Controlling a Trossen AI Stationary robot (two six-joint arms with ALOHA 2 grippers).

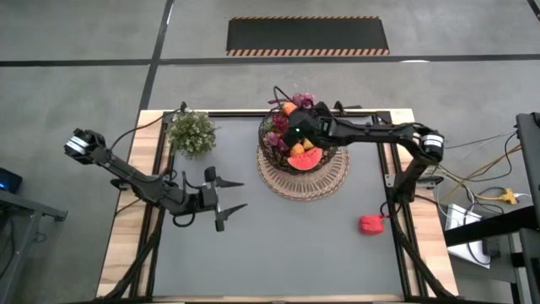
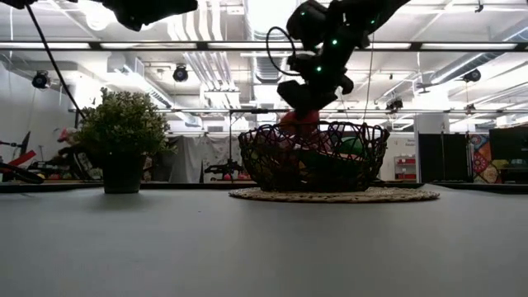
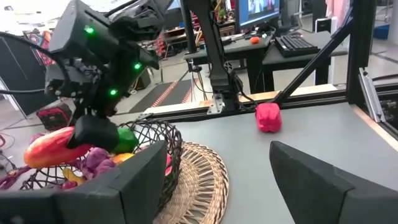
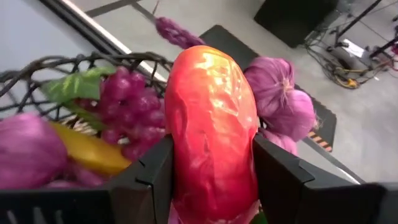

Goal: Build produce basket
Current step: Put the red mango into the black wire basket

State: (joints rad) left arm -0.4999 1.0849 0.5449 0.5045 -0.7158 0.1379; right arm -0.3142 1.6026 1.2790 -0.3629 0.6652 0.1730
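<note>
The dark brown wire-mesh basket (image 1: 297,145) is sitting upper centre on the woven tan mat (image 1: 325,184). The right gripper (image 4: 211,171) is holding a red-orange mango (image 4: 211,124) above it — lower gently into a gap, then release. Lower left, the left gripper (image 1: 228,192) is waiting, fingers spread — empty.

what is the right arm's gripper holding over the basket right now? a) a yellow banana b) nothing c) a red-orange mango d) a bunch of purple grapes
c: the right gripper has its jaws shut on the smooth red-orange toy mango, held above the dark brown wire-mesh basket; the yellow banana and purple grapes already lie inside.
</note>
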